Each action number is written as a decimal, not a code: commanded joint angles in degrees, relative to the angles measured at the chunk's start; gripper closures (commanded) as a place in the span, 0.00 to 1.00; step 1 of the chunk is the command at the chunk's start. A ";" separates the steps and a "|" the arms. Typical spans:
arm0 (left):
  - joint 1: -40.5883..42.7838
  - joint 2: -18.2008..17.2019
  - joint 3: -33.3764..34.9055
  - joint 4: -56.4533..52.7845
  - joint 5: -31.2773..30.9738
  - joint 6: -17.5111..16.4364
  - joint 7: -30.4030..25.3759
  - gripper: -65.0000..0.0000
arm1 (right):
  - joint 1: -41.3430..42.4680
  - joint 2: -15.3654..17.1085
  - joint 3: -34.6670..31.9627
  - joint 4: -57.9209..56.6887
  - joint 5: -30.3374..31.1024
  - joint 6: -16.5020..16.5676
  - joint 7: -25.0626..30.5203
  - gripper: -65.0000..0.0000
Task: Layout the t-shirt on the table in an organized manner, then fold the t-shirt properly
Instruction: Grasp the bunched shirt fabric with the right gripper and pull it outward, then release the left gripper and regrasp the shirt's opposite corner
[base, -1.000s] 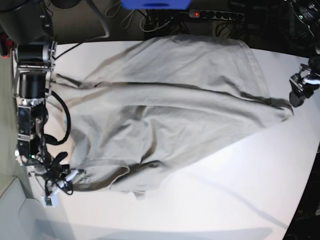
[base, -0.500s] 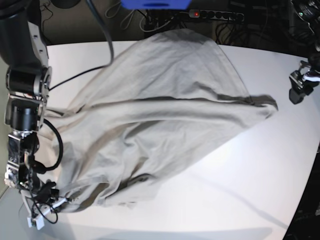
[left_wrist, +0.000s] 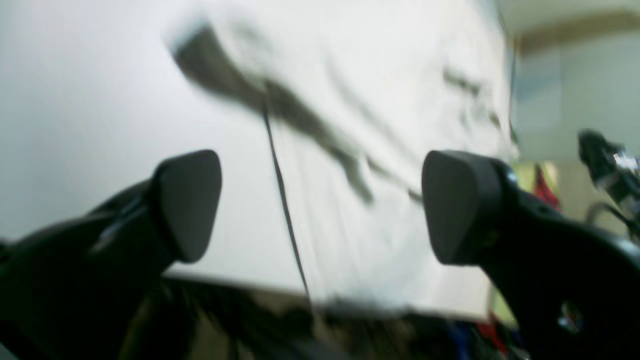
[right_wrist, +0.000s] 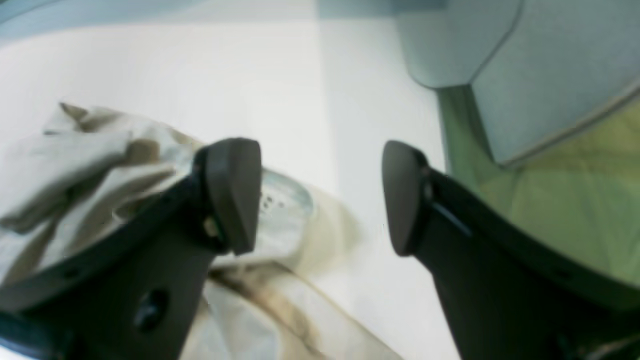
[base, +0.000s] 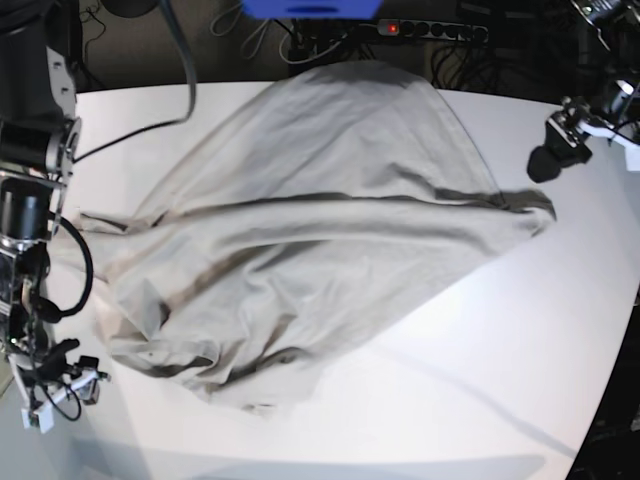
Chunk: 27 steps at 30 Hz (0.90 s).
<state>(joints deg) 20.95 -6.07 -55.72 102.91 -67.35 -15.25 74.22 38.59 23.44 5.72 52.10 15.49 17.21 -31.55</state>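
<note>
Right gripper (right_wrist: 320, 200) is sitting with jaws spread wide and nothing between them, hovering just off the crumpled end of the t-shirt (base: 310, 220); in the right wrist view one dark fingertip (right_wrist: 235, 192) is overlapping the bunched cloth while the other is standing over bare white table (base: 480, 380). Whether that fingertip is actually touching the fabric, cannot tell. In the base view this gripper (base: 62, 385) is showing at the lower left, near the table's corner, beside the shirt's rumpled edge. Left gripper (left_wrist: 320, 205) is also standing fully open and empty, its two rounded pads (left_wrist: 187, 202) framing a blurred stretch of pale cloth and tabletop, with the shirt's thin dark edge (left_wrist: 282, 200) running down between them. In the base view it (base: 555, 150) is hanging at the upper right, close to the shirt's pointed right end but apart from it. T-shirt is lying across the middle of the table, spreading from the far edge toward the lower left, creased and bunched, with a long fold running across its middle. Power strip (base: 430, 28) with a red light is sitting beyond the far edge.
</note>
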 joint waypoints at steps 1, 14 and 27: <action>0.63 -0.31 -0.23 0.95 -2.23 0.26 0.55 0.04 | -0.21 0.95 1.63 2.72 0.56 0.24 1.26 0.40; 8.19 1.19 15.86 0.95 -2.05 0.78 3.02 0.04 | -28.96 -4.06 9.27 31.90 0.56 0.33 -3.83 0.41; 9.78 1.71 34.76 5.17 12.19 0.78 -4.37 0.04 | -34.50 -3.88 9.36 34.81 0.56 0.33 -4.01 0.41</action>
<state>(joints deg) 30.79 -4.14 -20.88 107.15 -53.60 -14.35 70.37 3.07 18.44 14.72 85.86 15.46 17.58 -36.91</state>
